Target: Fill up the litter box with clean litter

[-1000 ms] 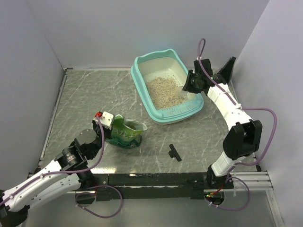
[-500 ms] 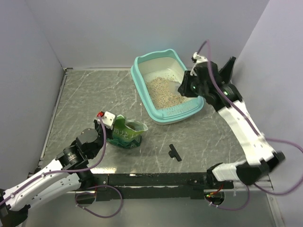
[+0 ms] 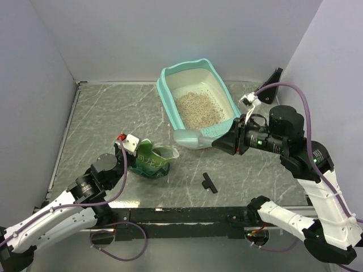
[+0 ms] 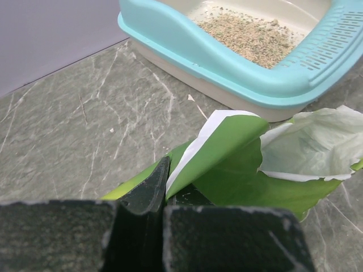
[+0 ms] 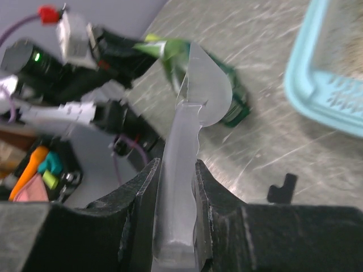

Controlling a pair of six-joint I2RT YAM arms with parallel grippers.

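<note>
right gripper [image 3: 219, 145] holds scoop [image 3: 190, 137] by litter box [image 3: 164, 93], green bag [image 3: 148, 161] near.

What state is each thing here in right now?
litter box: partly filled
clean litter: piled inside the box
green bag: open, crumpled
scoop: gripped by its handle
left gripper: shut on green bag
right gripper: shut on scoop
black piece: lying loose

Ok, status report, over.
Left pincer shut on green bag. Right pincer shut on scoop, by litter box. Clean litter in box. Black piece loose on table.
</note>
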